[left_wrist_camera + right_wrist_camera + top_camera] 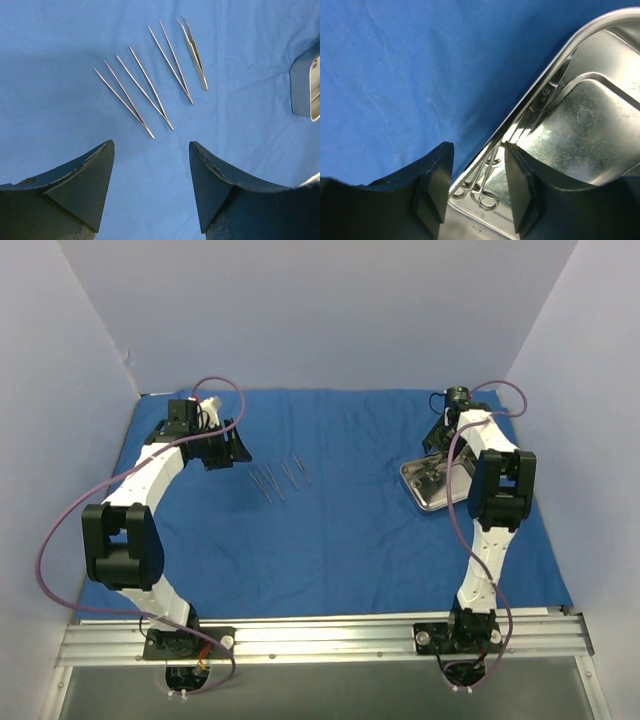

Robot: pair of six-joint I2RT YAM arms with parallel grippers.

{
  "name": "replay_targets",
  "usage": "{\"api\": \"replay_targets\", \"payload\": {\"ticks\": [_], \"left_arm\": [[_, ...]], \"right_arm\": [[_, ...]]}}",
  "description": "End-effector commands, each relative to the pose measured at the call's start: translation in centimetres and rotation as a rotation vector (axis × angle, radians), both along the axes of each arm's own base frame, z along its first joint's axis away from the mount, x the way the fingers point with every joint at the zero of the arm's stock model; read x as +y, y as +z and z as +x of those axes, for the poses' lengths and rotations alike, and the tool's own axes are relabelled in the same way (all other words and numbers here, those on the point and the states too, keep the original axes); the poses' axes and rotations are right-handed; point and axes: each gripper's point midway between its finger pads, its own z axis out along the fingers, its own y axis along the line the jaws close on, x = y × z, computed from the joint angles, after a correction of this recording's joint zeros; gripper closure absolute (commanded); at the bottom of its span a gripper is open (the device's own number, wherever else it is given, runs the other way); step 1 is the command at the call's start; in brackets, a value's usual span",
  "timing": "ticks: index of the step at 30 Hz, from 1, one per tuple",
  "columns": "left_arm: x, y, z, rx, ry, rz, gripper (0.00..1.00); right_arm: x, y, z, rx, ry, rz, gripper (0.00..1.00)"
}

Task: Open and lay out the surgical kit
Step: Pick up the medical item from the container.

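Left wrist: four silver tweezers (pixel 162 114) on blue cloth (pixel 50 125); left tool (pixel 151 150), right tool (pixel 477 150) apart.

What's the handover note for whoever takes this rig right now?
Left gripper: jaws open, empty, above the blue cloth near the four tweezers.
Right gripper: jaws open astride the tray rim, holding nothing.
Done: cloth spread flat, tweezers laid out in a row.
To do: ring-handled instruments lie in the tray; lay them out.
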Motion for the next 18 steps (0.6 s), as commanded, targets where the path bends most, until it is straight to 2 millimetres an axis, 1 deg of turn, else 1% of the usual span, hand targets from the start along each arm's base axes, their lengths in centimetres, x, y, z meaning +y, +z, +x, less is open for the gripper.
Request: {"api": "replay_targets", "payload": {"ticks": [1, 3, 4, 5, 7, 8, 9, 10, 11, 15, 16, 17, 18], "left_arm": [[-0.2, 1.3, 0.6, -0.027, -0.038, -0.023, 0.30], [0.2, 1.4, 0.8, -0.029, -0.030, -0.022, 0.30], [0.6, 1.1, 0.9, -0.023, -0.020, -0.023, 0.30], [0.6, 1.1, 1.0, -0.023, -0.018, -0.028, 0.30], [1.1, 0.7, 1.2, -0.015, -0.002, -0.035, 0.30], [1.2, 0.6, 1.2, -0.010, 0.002, -0.040, 0.30], [1.2, 0.5, 1.2, -0.007, 0.004, -0.045, 0.30], [1.3, 0.3, 1.2, -0.002, 0.006, -0.047, 0.30], [1.3, 0.3, 1.3, -0.004, 0.007, -0.052, 0.30], [1.3, 0.0, 1.2, 0.002, 0.014, -0.070, 0.30], [1.2, -0.2, 1.1, 0.009, 0.014, -0.071, 0.30], [1.2, -0.2, 1.1, 0.005, 0.014, -0.073, 0.30], [1.3, -0.2, 1.1, 0.006, 0.018, -0.073, 0.30]], "right_arm": [[-0.5, 1.8, 0.5, -0.027, -0.025, -0.048, 0.57], [-0.5, 1.9, 0.0, -0.027, -0.024, -0.057, 0.58], [-0.5, 3.1, 0.2, -0.065, -0.014, -0.052, 0.58], [-0.4, 3.4, 0.3, -0.086, -0.006, -0.052, 0.58], [-0.6, 3.9, 0.4, -0.105, 0.007, -0.061, 0.54], [-0.7, 4.2, 0.6, -0.112, 0.009, -0.061, 0.51], [-0.7, 4.3, 0.4, -0.106, 0.014, -0.059, 0.50], [-0.9, 5.0, 0.6, -0.118, 0.009, -0.065, 0.49], [-0.8, 5.2, 0.5, -0.118, 0.010, -0.064, 0.49], [-0.3, 6.3, -0.5, -0.131, 0.011, -0.040, 0.48], [-0.2, 6.9, -0.8, -0.141, 0.009, -0.041, 0.48], [-0.1, 6.3, -1.6, -0.120, -0.001, -0.031, 0.48], [0.1, 6.3, -2.1, -0.111, -0.003, -0.023, 0.49]]}}
